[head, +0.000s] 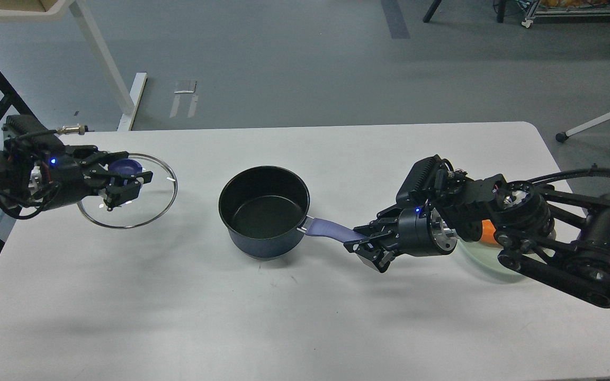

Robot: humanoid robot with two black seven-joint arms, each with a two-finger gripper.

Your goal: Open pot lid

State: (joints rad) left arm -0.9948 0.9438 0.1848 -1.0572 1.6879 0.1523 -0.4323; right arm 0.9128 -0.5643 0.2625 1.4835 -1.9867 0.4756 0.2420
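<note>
The pot stands uncovered near the middle of the white table, its black inside showing and its blue handle pointing right. My right gripper is shut on the end of that handle. My left gripper is shut on the blue knob of the clear glass lid and holds it above the table's left part, well to the left of the pot.
A pale green plate with an orange thing on it lies under my right arm at the right. White desk legs stand beyond the table's far left corner. A chair base stands at the far right.
</note>
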